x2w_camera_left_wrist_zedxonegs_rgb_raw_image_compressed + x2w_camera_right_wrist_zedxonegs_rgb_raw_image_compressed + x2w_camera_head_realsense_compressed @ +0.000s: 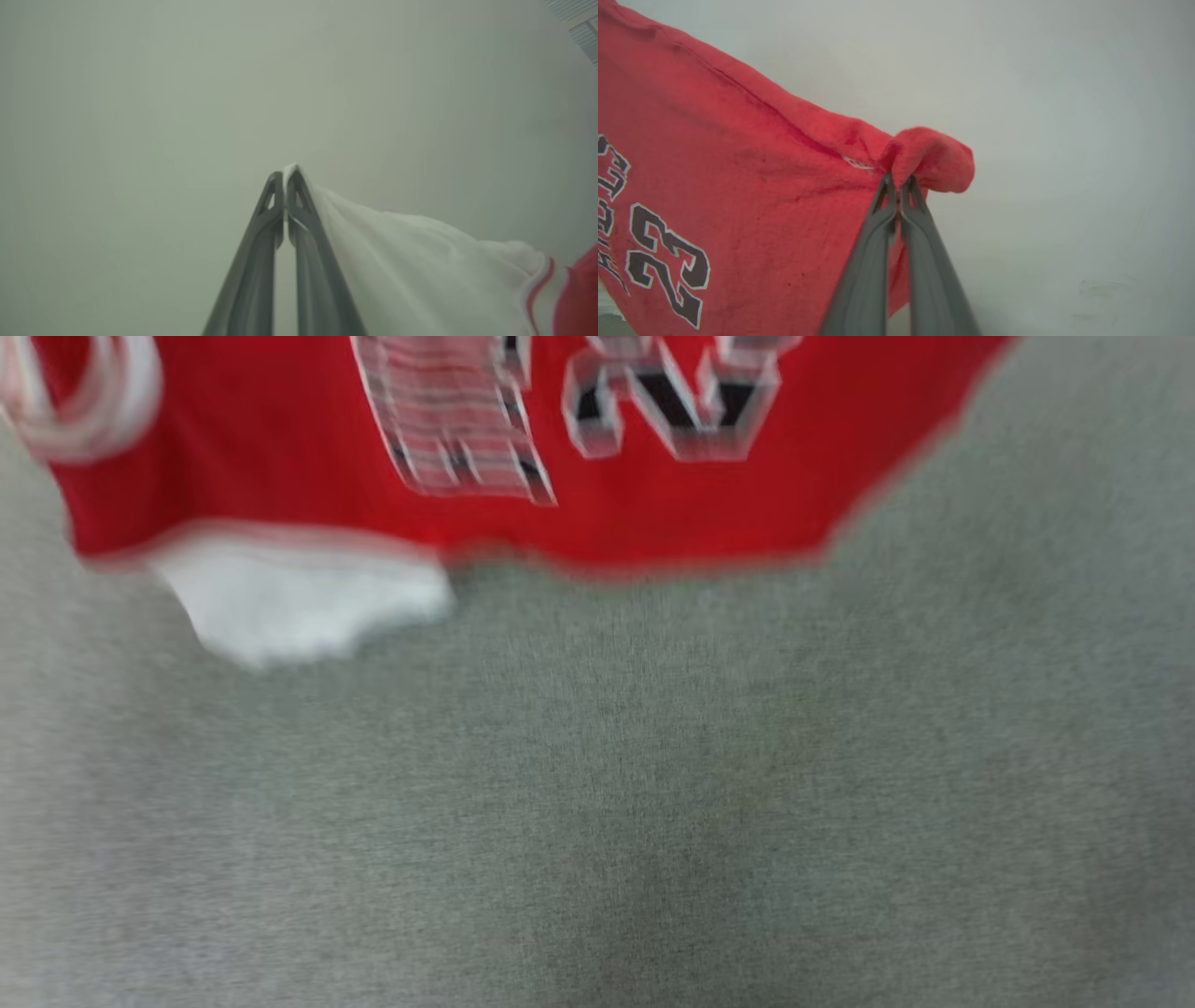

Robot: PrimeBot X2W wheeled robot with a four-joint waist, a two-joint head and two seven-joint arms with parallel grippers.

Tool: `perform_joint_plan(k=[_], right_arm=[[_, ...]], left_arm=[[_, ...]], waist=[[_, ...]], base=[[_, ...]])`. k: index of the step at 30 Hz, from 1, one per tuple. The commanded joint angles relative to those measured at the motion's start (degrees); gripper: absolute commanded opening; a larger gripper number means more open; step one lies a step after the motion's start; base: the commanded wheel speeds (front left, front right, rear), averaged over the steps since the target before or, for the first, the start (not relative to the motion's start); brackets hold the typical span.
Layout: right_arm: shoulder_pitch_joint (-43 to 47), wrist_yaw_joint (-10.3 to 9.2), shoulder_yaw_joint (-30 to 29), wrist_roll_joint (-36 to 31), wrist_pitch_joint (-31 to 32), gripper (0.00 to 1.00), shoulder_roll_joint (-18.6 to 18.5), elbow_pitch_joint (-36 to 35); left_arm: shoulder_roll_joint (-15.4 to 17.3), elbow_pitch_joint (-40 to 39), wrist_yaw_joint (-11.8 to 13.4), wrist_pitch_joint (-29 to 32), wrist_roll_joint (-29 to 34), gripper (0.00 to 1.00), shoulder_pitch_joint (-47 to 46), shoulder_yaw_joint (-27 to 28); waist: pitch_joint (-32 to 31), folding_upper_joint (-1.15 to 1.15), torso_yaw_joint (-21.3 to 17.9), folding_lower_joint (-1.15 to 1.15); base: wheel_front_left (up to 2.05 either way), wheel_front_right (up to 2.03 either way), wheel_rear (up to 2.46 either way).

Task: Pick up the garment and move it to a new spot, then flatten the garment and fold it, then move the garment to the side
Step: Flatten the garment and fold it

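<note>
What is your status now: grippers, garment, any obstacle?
Both shut: left gripper pinches the white sleeve, right gripper a red edge. The garment hangs between them. Nothing seen in the way.

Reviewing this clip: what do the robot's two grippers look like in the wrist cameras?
The left gripper has two long, slim, dark grey fingers tapering to narrow tips, each with a small triangular cut-out near the tip. The right gripper looks the same: plain matte grey, unmarked.

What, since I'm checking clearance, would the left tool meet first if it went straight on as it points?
Past the garment sleeve it pinches, the left tool faces a plain pale surface; likely that, though depth is unclear.
</note>
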Motion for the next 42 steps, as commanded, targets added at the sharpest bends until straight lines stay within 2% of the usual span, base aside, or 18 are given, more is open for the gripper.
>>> perform_joint_plan(k=[1, 11, 14, 18, 24, 28, 32, 38, 40, 41, 42], right_arm=[[-3.15, -0.03, 0.91, -0.69, -1.45, 0.00, 0.41, 2.00], [-19.71, -0.04, 4.28, -9.11, -15.81, 0.00, 4.71, 20.43], [-21.45, -0.03, 4.83, -11.50, -20.04, 0.00, 6.23, 24.39], [-19.74, -0.03, 4.94, -12.37, -24.65, 0.00, 7.91, 28.78], [-11.47, -0.03, 8.23, -12.10, -30.38, 0.00, 7.61, 32.78], [-3.55, -0.03, 10.62, -11.11, -33.40, 0.00, 6.99, 35.40], [4.00, -0.04, 12.96, -8.83, -36.13, 0.00, 6.09, 36.33], [15.86, -0.03, 17.49, -4.10, -38.03, 0.00, 3.16, 36.22], [19.67, -0.03, 18.95, -2.45, -38.44, 0.00, 2.22, 35.43], [25.83, -0.04, 21.48, -0.59, -38.90, 0.00, 0.40, 33.84], [27.72, -0.03, 22.40, 0.11, -39.10, 0.00, -0.03, 33.17]], left_arm=[[-0.51, 2.31, -0.31, -1.10, 1.39, 0.00, -3.21, -0.74], [-4.98, 19.84, -1.09, -10.64, 5.54, 0.00, -20.80, -3.67], [-6.48, 23.84, -1.31, -12.58, 5.11, 0.00, -22.24, -4.95], [-8.56, 26.99, -1.54, -14.35, 4.13, 0.00, -19.31, -6.95], [-11.71, 27.39, -1.58, -15.57, 3.29, 0.00, -7.93, -10.05], [-14.09, 25.72, -1.41, -15.79, 3.04, 0.00, 4.28, -12.13], [-15.20, 21.60, -0.05, -15.82, 3.23, 0.00, 16.89, -11.92], [-15.01, 17.83, 0.73, -15.77, 2.27, 0.00, 35.12, -13.83], [-14.04, 16.89, 0.99, -15.36, 1.68, 0.00, 40.33, -14.68], [-12.23, 15.34, 1.52, -13.21, 0.15, 0.00, 48.46, -15.77], [-11.61, 14.92, 1.56, -11.38, -1.42, 0.00, 51.60, -15.93]], waist=[[5.56, 0.00, -0.86, -0.01], [12.97, 0.00, 0.57, -0.01], [14.37, 0.00, 1.38, -0.01], [14.96, 0.00, 2.85, -0.01], [13.67, 0.00, 4.94, -0.01], [10.50, 0.00, 6.65, -0.01], [6.21, 0.00, 7.95, -0.01], [-1.57, 0.00, 10.05, -0.01], [-4.20, 0.00, 10.63, -0.01], [-8.14, 0.00, 11.25, -0.01], [-9.37, 0.00, 11.36, -0.01]], base=[[0.00, 0.00, 0.00], [0.00, 0.00, 0.00], [0.00, 0.00, 0.00], [0.00, 0.00, 0.00], [0.00, 0.00, 0.00], [0.00, 0.00, 0.00], [0.00, 0.00, 0.00], [0.00, 0.00, 0.00], [0.00, 0.00, 0.00], [0.00, 0.00, 0.00], [0.00, 0.00, 0.00]])
